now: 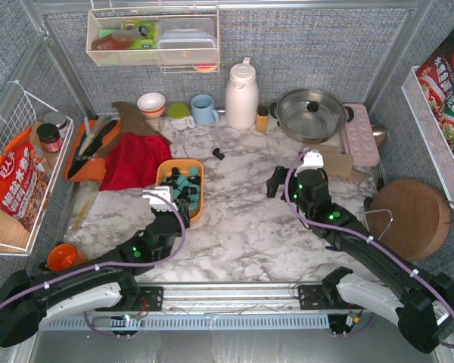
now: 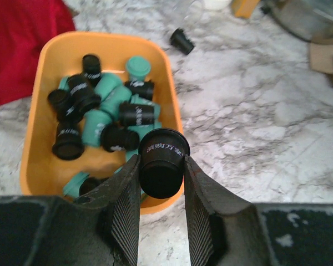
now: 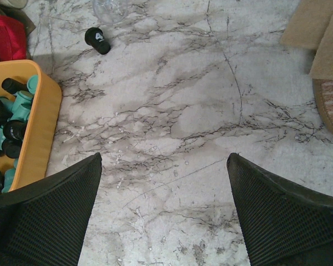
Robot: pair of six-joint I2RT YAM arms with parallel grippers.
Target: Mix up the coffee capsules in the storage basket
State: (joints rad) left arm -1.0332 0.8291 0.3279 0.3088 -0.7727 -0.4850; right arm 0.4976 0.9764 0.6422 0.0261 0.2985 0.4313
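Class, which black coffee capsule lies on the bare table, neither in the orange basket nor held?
The lone black capsule on the table beyond the basket's far corner; the others sit in the basket, except one in the left pincer.

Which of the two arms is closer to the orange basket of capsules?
Left. The left gripper hangs over the near rim of the basket, clamped on a black capsule. The right gripper stands open over the marble tabletop, off to the basket's right.

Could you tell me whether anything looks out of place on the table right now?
Yes: one glossy black coffee capsule lies on its side on the marble tabletop, outside and beyond the shallow orange plastic basket.
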